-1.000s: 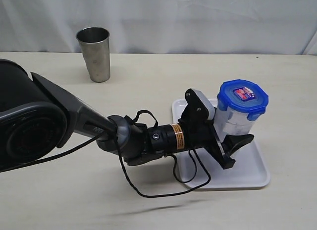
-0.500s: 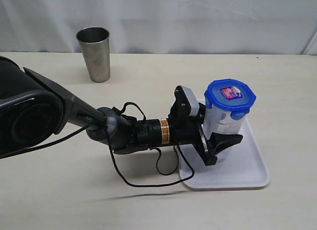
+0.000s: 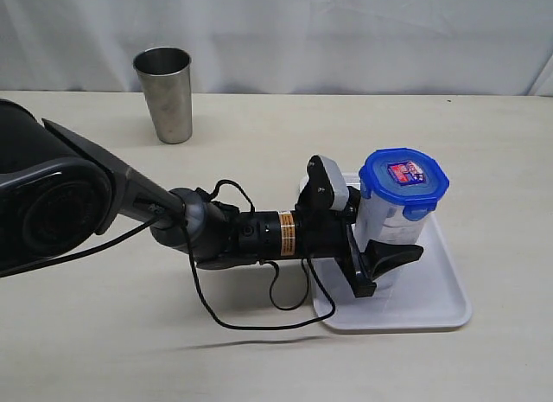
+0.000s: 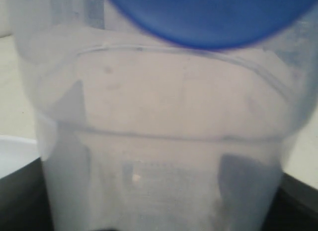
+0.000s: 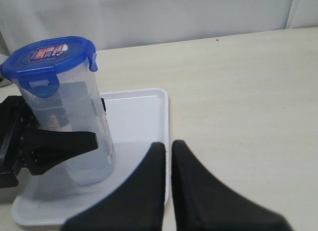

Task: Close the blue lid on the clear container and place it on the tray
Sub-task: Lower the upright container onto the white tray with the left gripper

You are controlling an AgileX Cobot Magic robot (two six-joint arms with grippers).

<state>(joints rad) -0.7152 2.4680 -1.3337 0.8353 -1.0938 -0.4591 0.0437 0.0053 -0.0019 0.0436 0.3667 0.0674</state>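
Exterior view: the clear container [image 3: 384,213] is held round its middle by the left end effector [image 3: 393,227], with the jaws spread wide on both sides of it. The blue lid [image 3: 403,175] is seen on top and looks shut. The container is placed about midway between the tray's [image 3: 441,298] left and right edges. It seems to rest on the tray, though its bottom is partly hidden by a black finger. The right end effector [image 5: 168,145] is shut tight with nothing in it.

The putting-down step is judged nearly done. Next, the jaws should be opened and the arm pulled back gently, so the tall container is not tipped.

A second ago the container was nearer the tray's far right corner. It has been brought left and a little lower. The steel cup [image 3: 164,92] has not been moved.
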